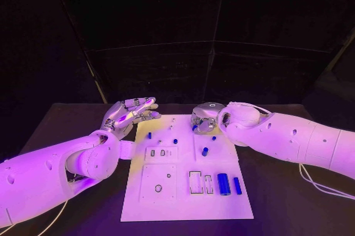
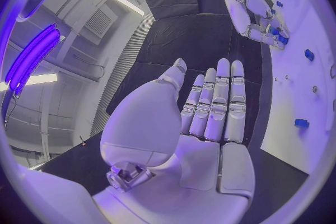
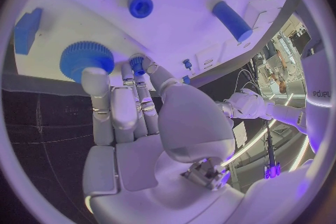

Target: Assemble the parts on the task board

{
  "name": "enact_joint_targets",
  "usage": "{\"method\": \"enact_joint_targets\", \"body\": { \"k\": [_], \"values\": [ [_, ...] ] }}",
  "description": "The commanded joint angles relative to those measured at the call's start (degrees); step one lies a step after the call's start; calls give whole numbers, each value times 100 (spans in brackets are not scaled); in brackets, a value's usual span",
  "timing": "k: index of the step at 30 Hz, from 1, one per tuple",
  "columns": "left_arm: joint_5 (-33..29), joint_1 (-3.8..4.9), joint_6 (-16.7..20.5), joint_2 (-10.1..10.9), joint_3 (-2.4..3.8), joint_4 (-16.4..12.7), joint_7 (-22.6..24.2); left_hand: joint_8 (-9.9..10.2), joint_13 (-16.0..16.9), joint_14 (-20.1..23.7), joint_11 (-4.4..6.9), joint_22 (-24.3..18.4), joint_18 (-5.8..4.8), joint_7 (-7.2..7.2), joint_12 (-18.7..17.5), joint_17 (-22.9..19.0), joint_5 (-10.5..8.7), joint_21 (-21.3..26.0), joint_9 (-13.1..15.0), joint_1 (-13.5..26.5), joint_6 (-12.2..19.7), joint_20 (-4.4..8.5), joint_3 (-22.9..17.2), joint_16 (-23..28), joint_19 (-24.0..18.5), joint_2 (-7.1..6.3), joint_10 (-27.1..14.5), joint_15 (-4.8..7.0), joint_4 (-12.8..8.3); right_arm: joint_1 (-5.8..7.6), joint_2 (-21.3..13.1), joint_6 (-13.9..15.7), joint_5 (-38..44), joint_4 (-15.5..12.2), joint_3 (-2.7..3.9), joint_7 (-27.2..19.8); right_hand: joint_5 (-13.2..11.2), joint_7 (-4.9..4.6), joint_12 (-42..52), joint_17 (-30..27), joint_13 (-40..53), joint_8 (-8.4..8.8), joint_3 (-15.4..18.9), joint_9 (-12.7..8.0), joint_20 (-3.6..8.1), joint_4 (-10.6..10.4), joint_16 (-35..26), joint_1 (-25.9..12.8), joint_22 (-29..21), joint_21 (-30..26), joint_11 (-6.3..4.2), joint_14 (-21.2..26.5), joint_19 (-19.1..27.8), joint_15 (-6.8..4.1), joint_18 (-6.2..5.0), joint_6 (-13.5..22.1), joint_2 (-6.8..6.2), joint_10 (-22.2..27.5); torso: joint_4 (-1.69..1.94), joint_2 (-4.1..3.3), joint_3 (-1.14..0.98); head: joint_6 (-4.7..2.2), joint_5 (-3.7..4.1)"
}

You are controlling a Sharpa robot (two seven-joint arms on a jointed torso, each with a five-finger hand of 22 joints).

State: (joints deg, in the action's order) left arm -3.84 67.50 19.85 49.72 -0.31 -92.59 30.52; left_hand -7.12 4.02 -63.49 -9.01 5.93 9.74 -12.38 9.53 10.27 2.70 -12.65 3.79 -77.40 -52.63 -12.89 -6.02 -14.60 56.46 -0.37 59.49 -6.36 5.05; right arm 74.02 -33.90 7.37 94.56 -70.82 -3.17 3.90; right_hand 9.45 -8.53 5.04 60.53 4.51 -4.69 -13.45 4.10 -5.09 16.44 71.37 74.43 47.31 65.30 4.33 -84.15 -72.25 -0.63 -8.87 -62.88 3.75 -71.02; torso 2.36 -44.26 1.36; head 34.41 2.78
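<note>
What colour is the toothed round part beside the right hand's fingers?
Blue. The gear-like toothed part shows best in the right wrist view, on the white task board.

right hand (image 1: 205, 119) — grip perhaps hidden

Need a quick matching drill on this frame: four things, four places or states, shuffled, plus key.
Things:
1. left hand
2. right hand
3. large blue cylinder
4. task board

Places or states:
A. lies on the board's near right part, beside a slimmer blue piece
B. white plate in the middle of the black table
C. palm empty, fingers straight, off the board's far left corner
D. fingertips at a blue part on the board's far edge

Pairs: 1-C, 2-D, 3-A, 4-B
</note>
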Motion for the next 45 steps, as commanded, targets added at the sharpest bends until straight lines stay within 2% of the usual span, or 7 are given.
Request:
{"method": "enact_joint_targets", "body": {
  "k": [1, 9, 16, 30, 36, 40, 45],
  "values": [
    [38, 12, -89, -7, 5, 4, 20, 23, -6, -46, -29, -10, 76, -20, -31, 5, 24, 26, -3, 39, -13, 8, 7, -24, 45, 0, 18, -2, -32, -1, -24, 564, -9, -13, -6, -81, -4, 73, 111, 31, 91, -107, -224, 57, 40, 16, 49, 183, 230, 175, -90, -196, -107, -78, 139, -207, 138, -216, 1, -18, 3, -7, 2],
    [38, 12, -90, 4, 5, 7, 15, 22, -5, -46, -27, -13, 76, -17, -33, 9, 24, 31, -2, 51, -25, 8, 6, -27, 51, 10, 24, -2, -32, -1, -89, 1485, -345, -140, -5, -352, 158, 88, 122, -13, 193, -109, -629, 77, 90, -10, 70, 205, 405, 340, -116, -173, -109, -107, 165, -295, -51, -321, -4, -26, 8, -46, -9],
    [38, 12, -93, 10, 5, -1, 15, 23, -5, -47, -28, -14, 76, -18, -34, 11, 24, 33, -1, 60, -28, 8, 9, -28, 54, 10, 25, -2, -30, 0, 188, 1736, -589, 164, -1, -455, 180, 43, 46, -32, 230, -32, -859, 64, 60, -46, 88, 115, 415, 375, -77, -160, -48, -70, 160, -218, -164, -229, 21, -43, 14, -136, 12],
    [38, 16, -82, -13, 5, -42, 24, 25, -5, -47, -29, -16, 76, -20, -37, 13, 24, 35, -2, 66, -28, 8, 12, -29, 57, 9, 24, -2, -31, 1, 926, 1387, -677, 823, 1, -557, 108, 9, -17, -34, 261, 35, -970, 55, 26, -105, 116, 16, 423, 399, -41, -155, -4, -38, 157, -136, -258, -137, 55, -118, 13, -161, -11],
    [38, 26, -71, 4, 6, -77, 28, 28, -6, -46, -30, -17, 76, -21, -39, 14, 24, 36, -2, 68, -27, 8, 13, -30, 59, 8, 22, -2, -33, 1, 1107, 1223, -654, 1024, 1, -548, 94, 3, -29, -25, 265, 47, -979, 52, 20, -113, 126, 2, 421, 401, -34, -155, 4, -33, 156, -118, -280, -118, 65, -142, 29, -156, 8],
    [38, 33, -60, 13, 6, -71, 30, 31, -7, -46, -31, -18, 76, -22, -44, 16, 24, 38, -3, 69, -25, 8, 13, -30, 60, 8, 17, -2, -36, 1, 1182, 1145, -606, 1142, 1, -516, 72, -1, -35, -16, 269, 53, -984, 52, 15, -126, 135, -12, 420, 402, -30, -155, 10, -28, 155, -108, -291, -108, 84, -149, 29, -150, 23],
    [38, 48, -54, 30, 6, -79, 30, 31, -7, -46, -31, -18, 76, -22, -44, 16, 24, 38, -3, 69, -25, 8, 13, -30, 60, 8, 17, -2, -36, 2, 1182, 1048, -534, 1176, 1, -455, 53, -2, -39, -11, 273, 56, -986, 52, 11, -135, 142, -22, 416, 401, -29, -155, 17, -25, 154, -103, -301, -103, 76, -159, 30, -141, 8]
  ]
}}
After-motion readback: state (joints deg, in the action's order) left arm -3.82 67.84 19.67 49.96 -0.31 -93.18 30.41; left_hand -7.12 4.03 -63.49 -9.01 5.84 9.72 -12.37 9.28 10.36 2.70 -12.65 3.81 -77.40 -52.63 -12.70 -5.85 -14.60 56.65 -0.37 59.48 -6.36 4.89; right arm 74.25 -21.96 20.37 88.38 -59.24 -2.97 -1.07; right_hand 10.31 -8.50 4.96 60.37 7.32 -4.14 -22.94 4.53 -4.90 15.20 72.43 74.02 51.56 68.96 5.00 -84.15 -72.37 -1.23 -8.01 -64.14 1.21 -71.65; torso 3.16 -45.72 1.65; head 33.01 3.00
